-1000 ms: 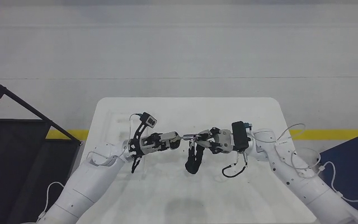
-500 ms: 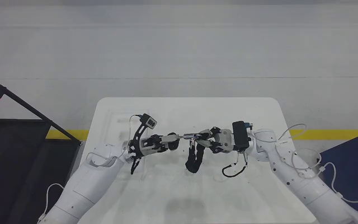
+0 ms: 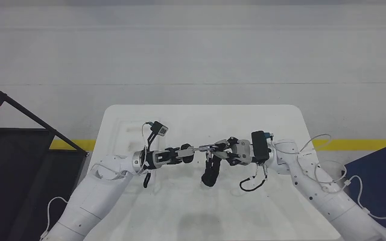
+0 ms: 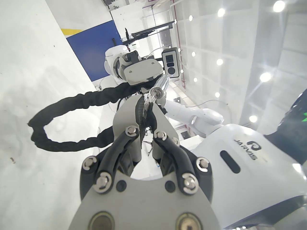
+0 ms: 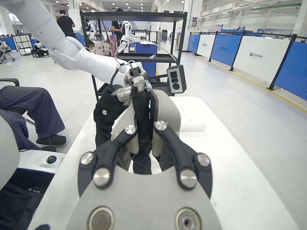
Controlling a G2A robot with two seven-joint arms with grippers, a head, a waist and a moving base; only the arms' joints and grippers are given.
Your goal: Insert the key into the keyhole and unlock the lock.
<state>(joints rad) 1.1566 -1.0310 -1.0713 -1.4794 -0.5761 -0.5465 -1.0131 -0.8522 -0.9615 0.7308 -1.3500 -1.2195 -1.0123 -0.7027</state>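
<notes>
So, both arms meet over the middle of the counter [image 3: 265, 120]. The left gripper [image 4: 146, 102] has its jaws squeezed together on the key [image 4: 144, 108], with the tip poking out toward the lock [image 4: 160, 87]. The tip sits right at the keyhole [image 4: 157, 93] in the silver head; can't tell if it's actually in. The right gripper [image 5: 142, 92] has its jaws clamped on the lock's black sleeved part, just behind that head, up off the counter. The cable [image 3: 209, 175] hangs in a loop below the lock, toward the counter. Past the counter, fence panels [image 5: 260, 53] carry a printed logo.
</notes>
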